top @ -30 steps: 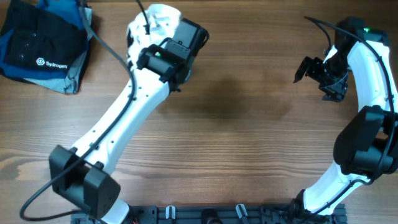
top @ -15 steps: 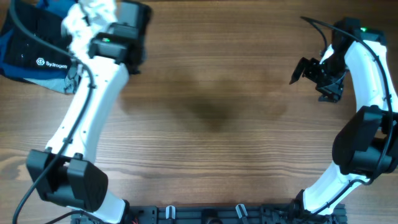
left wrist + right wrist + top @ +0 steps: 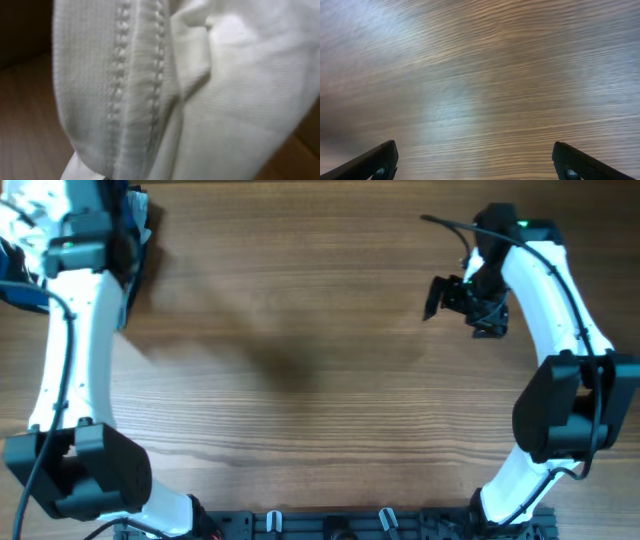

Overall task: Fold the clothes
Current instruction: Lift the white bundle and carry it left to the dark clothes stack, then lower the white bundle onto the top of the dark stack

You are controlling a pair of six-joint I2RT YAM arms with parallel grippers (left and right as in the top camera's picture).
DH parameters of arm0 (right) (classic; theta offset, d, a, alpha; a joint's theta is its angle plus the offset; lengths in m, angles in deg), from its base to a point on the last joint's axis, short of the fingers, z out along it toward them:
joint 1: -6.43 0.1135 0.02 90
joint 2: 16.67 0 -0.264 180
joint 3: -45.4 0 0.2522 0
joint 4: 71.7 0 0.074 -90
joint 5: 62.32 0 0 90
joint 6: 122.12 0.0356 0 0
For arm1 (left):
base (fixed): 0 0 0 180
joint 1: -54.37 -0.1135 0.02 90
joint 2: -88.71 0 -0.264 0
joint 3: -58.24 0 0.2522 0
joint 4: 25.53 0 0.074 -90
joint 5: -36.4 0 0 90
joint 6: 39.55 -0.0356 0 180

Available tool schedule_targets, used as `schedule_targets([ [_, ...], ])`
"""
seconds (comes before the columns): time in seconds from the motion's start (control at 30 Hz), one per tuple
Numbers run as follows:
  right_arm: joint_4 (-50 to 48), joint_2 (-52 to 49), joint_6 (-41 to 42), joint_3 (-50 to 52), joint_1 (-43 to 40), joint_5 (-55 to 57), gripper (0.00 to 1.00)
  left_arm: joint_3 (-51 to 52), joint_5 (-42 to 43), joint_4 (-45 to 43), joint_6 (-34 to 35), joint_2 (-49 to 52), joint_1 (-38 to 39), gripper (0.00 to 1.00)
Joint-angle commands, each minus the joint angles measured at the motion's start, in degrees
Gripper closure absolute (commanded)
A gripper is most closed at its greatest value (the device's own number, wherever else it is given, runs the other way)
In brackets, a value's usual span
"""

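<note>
On the near side, the bare worktop (image 3: 300,380) lies under the right tool (image 3: 458,308), which has been shifted a little toward the middle over the last second. Its jaws are spread as wide as they go, nothing is held or touched, and only wood grain is seen between its fingertips in the right wrist view. Farther off, the larger change is seen. The left arm has been swung from the far middle of the worktop to the far left corner, and the white garment (image 3: 22,215) has been carried along with it. The left tool (image 3: 40,225) is closed narrowly on that cloth. Its fingers are buried in it and cannot be made out, but a ribbed, stitched band and a bunched fold (image 3: 200,100) are pressed close against the left wrist camera. The garment is thus held as a gathered bundle in the corner, above or against the dark blue stack (image 3: 10,292). Whether it rests there cannot be told. No flat fold is visible, so the move is judged to be a transfer or putting aside, not a fold in progress.
</note>
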Motion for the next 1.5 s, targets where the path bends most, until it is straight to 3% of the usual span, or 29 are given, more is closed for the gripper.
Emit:
schedule_targets([
  [0.0, 1.0, 0.7, -0.2, -0.9, 2.6, -0.9, 0.00, -0.3, 8.7, -4.2, 2.8, -1.4, -3.9, 0.96],
  [0.27, 1.7, 0.7, -0.1, -0.9, 6.1, -0.9, 0.00, -0.3, 8.4, -11.9, 3.6, 2.1, -5.8, 0.96],
  [0.43, 2.3, 0.7, -0.1, -0.9, 6.4, -0.8, 0.00, -0.3, 2.3, -12.1, 8.3, 4.6, -6.2, 0.96],
  [0.6, 2.7, 0.7, -0.1, -0.9, 6.4, -0.3, 0.00, -0.3, 2.2, -11.2, 12.3, 5.2, -8.1, 0.96],
  [0.9, 3.0, 0.7, -0.1, -0.9, 6.4, -0.3, 0.00, -0.3, 2.3, -9.6, 12.5, 4.7, -12.1, 0.96],
  [1.2, 3.3, 0.7, 0.2, -0.9, 6.4, -0.3, 0.00, -0.3, 16.7, -18.9, 9.2, 6.1, -11.4, 0.96],
  [1.47, 4.4, 0.7, 0.2, -0.9, 6.4, -0.3, 0.00, -0.3, 17.7, -19.4, 9.2, 12.2, -8.8, 0.96],
])
